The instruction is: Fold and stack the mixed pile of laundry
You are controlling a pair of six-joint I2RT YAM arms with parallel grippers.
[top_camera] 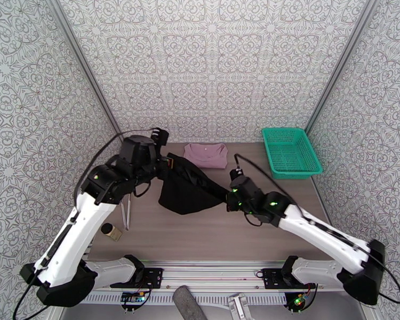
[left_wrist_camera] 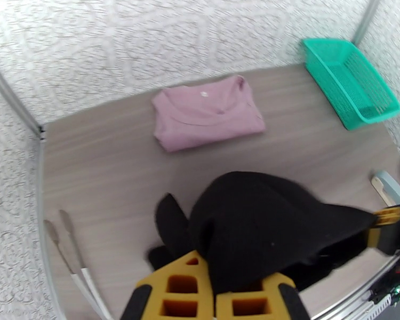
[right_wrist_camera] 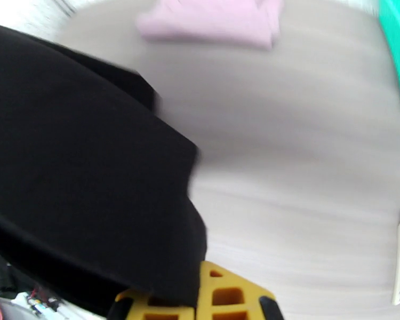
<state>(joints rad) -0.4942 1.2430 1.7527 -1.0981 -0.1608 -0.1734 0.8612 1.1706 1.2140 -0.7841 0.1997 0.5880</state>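
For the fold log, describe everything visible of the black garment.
The black garment is plain, matte, soft cloth with no print showing. Its top edge is stretched taut between the left tool and the right tool, both pinching it; the rest sags in a pouch toward the table. It hangs apart from the folded pink shirt.

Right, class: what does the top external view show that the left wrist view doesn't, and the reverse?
Top external adds the left arm and right arm whole, and a small tan object beside the left one. Left wrist adds the left claw close up, shut on the black garment, and a white label on the pink shirt. Shared: garment, shirt, teal basket, metal tongs.
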